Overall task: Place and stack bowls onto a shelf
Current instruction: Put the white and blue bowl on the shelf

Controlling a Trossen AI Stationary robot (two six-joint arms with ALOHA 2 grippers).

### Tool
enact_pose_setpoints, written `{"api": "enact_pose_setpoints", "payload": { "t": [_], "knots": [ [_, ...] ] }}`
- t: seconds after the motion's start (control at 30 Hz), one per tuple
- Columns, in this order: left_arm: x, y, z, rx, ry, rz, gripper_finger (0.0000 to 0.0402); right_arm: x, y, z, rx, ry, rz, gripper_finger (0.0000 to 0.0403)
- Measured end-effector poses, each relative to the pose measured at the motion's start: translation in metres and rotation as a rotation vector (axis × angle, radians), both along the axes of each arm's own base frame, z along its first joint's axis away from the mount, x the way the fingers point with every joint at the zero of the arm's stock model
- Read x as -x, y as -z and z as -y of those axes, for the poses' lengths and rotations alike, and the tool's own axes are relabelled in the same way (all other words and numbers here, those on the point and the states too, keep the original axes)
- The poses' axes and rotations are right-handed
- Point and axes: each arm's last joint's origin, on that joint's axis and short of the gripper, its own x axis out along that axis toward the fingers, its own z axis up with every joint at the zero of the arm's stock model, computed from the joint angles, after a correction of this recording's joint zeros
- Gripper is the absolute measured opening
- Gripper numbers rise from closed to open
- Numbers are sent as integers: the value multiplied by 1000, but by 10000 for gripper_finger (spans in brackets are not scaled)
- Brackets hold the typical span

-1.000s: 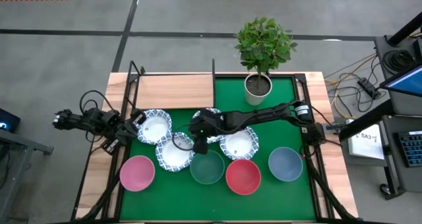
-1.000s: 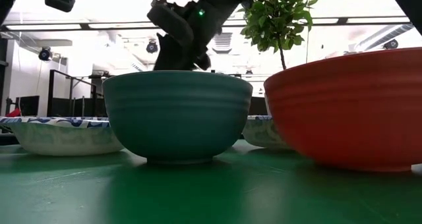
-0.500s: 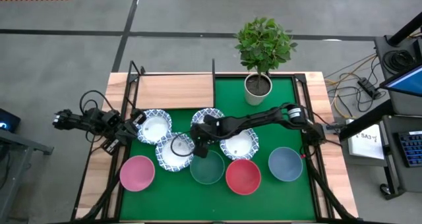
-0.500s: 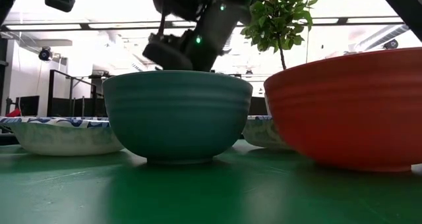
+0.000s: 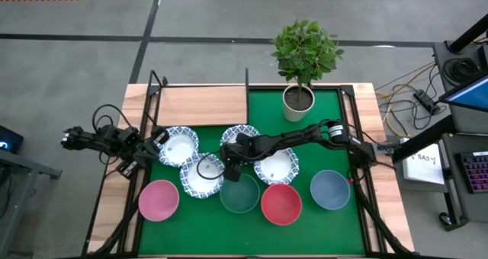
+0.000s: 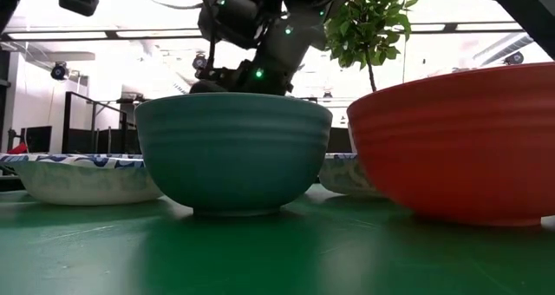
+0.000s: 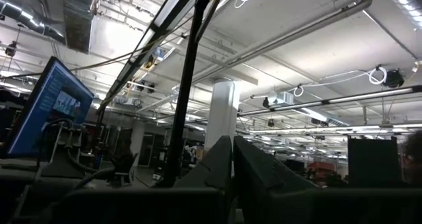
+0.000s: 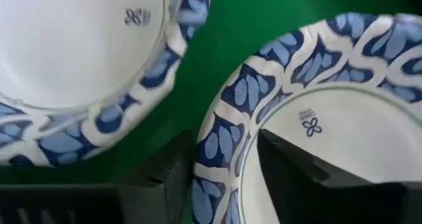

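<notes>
**Right arm straddles a patterned bowl's rim**

Fingers of your right gripper point(image 5: 231, 168) stand parted on either side of the blue patterned rim of a white bowl point(image 8: 316, 112), one dark finger point(image 8: 165, 178) outside the rim over the green mat point(image 5: 335, 114), the other inside the bowl; you cannot tell whether they have pinched the rim. A second patterned bowl point(image 8: 79, 59) lies just beside it, apart. From above, your right arm reaches across the mat to the middle bowl point(image 5: 201, 175) of the patterned group, with the green bowl point(image 5: 240, 193) just beside the gripper. Four patterned bowls sit in a cluster; pink point(image 5: 158, 200), green, red point(image 5: 280, 203) and grey-blue point(image 5: 330, 189) bowls form the front row. The shelf point(image 5: 202, 105), a light wooden board, lies at the table's far left corner with no bowl on it. Your left gripper point(image 5: 155, 143) waits at the table's left edge near a patterned bowl point(image 5: 178, 145), its fingers point(image 7: 221, 165) nearly together and holding nothing.
</notes>
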Motion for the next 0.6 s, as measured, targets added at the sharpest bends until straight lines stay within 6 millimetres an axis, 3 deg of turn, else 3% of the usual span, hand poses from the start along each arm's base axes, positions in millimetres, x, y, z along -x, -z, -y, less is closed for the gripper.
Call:
{"api": "enact_pose_setpoints", "payload": {
  "t": [0.33, 0.6],
  "knots": [
    [0, 0, 0, 2, 2, -2, 0, 1, -6, 0, -5, 16, 10, 24],
    [0, 0, 0, 2, 2, -2, 0, 6, -36, -4, -4, -13, 55, 13]
  ]
}}
